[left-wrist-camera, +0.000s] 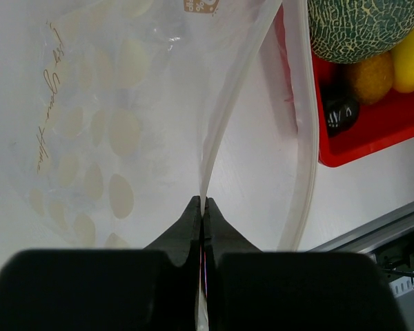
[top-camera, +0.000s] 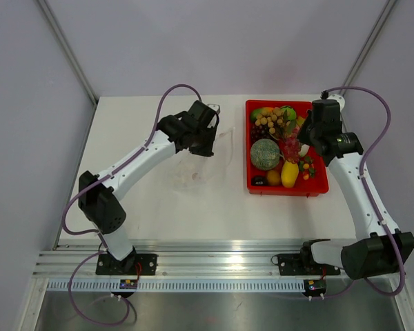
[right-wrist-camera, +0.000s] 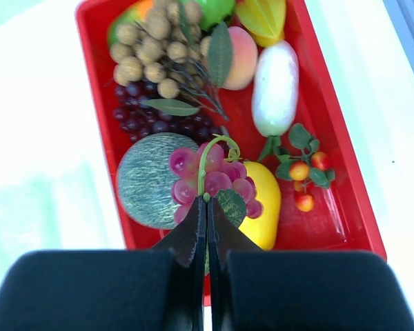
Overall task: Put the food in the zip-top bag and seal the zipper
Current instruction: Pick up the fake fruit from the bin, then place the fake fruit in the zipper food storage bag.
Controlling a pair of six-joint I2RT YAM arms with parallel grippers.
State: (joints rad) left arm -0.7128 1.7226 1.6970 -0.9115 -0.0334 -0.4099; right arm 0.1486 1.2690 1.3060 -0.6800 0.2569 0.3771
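Observation:
The clear zip-top bag [top-camera: 199,164] lies left of the red tray, its mouth held open. My left gripper [left-wrist-camera: 204,201] is shut on one lip of the bag [left-wrist-camera: 110,124]. The other lip with the zipper strip [left-wrist-camera: 304,138] curves away to the right. My right gripper [right-wrist-camera: 206,200] is shut on the green stem of the purple grape bunch [right-wrist-camera: 217,177] and holds it over the tray. In the top view the bunch [top-camera: 290,147] hangs under the right gripper [top-camera: 296,141]. I see no food inside the bag.
The red tray [top-camera: 251,185] holds a green melon [right-wrist-camera: 141,181], a yellow lemon-like piece [right-wrist-camera: 268,207], a white vegetable [right-wrist-camera: 276,86], small red-orange fruits [right-wrist-camera: 305,172], brown berries [right-wrist-camera: 148,55] and dark grapes [right-wrist-camera: 134,114]. Its corner shows in the left wrist view [left-wrist-camera: 372,141].

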